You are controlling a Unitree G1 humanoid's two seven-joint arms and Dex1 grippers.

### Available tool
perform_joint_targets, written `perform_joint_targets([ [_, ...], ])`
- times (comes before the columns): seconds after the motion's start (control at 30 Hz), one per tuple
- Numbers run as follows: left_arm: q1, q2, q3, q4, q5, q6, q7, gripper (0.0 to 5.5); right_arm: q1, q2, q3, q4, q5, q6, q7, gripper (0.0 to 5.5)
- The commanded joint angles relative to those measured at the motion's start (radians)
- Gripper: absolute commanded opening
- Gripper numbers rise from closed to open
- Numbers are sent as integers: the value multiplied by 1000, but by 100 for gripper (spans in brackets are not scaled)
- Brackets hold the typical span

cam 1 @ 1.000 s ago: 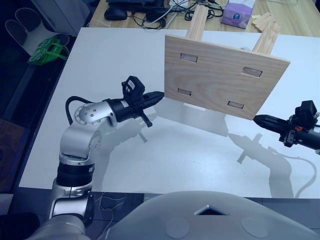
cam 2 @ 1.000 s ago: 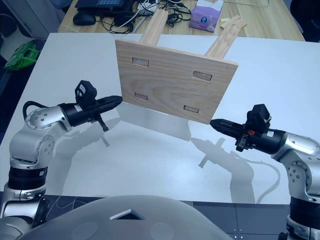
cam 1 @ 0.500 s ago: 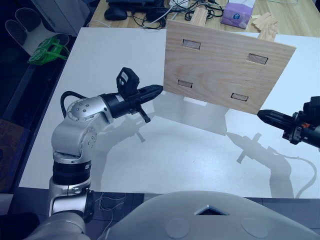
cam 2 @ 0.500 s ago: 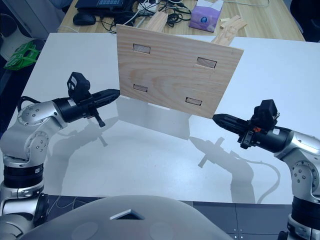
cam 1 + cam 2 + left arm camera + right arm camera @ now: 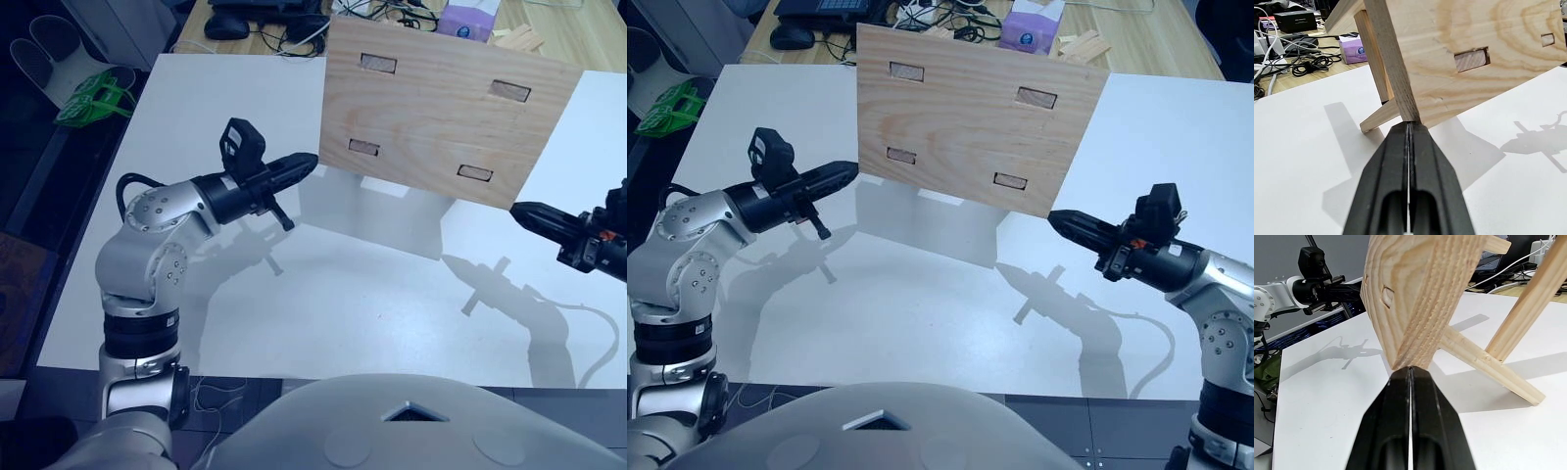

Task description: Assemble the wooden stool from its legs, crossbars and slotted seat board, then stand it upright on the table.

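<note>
Stool assy sits at the far centre of the white, matte table (image 5: 343, 294), tipped so the seat board (image 5: 441, 108) faces the near side, nearly upright. Seat board: flat rect. panel, pale wood w/ curved grain, end grain visible on its edge; four rect. slots (image 5: 377, 64) cut through, each w/ a tenon end showing inside. Behind the board: square-section legs (image 5: 1520, 308) of the same pale wood, plus a crossbar joining them; a slanted leg's low end appears to rest on the table. Left gripper (image 5: 309, 162): black, smooth, tapered; fingers together w/ only a thin seam between, nothing clamped; tip touches the board's lower left corner. Right gripper (image 5: 519, 209): same build, fingers likewise pressed together, nothing clamped; tip meets the board's lower right corner. Far side, beyond the table: purple tissue box (image 5: 1032, 27), print too small to read, and tangled black and white cables (image 5: 921, 12) on a wood-tone desk.
</note>
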Motion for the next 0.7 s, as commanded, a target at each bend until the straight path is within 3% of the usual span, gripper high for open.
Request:
perform_joint_targets([
  [0.03, -54, -57, -51, -79, -118, 11, -45, 2, -59, 21, 36, -64, 77, 4, 15, 0],
  [0.7, -86, -95, 4, -86, -201, 38, -10, 2, -81, 32, 12, -62, 149, 13, -23, 0],
])
